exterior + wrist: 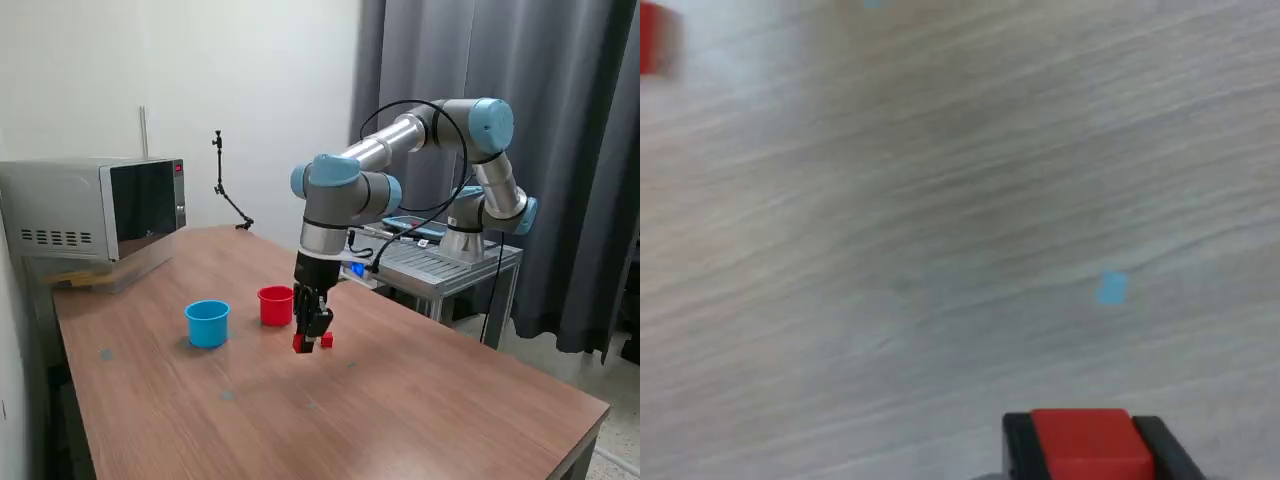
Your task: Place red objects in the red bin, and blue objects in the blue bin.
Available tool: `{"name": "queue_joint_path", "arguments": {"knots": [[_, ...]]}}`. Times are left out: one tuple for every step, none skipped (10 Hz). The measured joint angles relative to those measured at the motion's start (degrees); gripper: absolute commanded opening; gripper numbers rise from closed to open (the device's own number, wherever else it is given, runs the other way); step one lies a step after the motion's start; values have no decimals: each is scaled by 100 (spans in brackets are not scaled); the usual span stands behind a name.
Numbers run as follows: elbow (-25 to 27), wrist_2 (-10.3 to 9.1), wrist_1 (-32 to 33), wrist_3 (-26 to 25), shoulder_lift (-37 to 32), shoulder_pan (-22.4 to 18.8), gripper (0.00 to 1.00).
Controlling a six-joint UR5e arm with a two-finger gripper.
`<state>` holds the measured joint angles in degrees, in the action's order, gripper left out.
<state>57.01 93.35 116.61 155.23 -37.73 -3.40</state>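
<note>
Tool (pixel 1085 450) grips a small solid red cube (pixel 1088 445) just above the wooden table (pixel 420 390); next, carry it to the round red plastic cup (pixel 275 305).

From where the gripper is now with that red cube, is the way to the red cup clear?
Probably yes. The gripper is shut on a red cube, and the red cup stands close by, upright and open-topped, with nothing between them.

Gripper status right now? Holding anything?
Gripper: closed on a red cube, seen between the two black fingers in the wrist view; it sits low over the table.
</note>
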Motion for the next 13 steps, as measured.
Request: {"name": "queue_joint_path", "arguments": {"knots": [[319, 106, 11, -57, -279, 93, 0], [690, 192, 27, -167, -566, 210, 0], [1054, 242, 40, -287, -829, 335, 0], [1363, 270, 50, -395, -1058, 452, 0], [1618, 303, 66, -488, -1253, 552, 0], [1834, 343, 86, -568, -1413, 633, 0], [2023, 372, 108, -639, -1549, 704, 0], [2195, 391, 130, -701, -1669, 776, 0], [2360, 404, 154, -745, -1786, 856, 0], [2518, 452, 179, -779, -1894, 960, 0], [2641, 512, 207, -803, -1978, 1072, 0], [2724, 556, 233, -816, -2033, 1186, 0], [2772, 582, 250, -823, -2063, 1301, 0]]}}
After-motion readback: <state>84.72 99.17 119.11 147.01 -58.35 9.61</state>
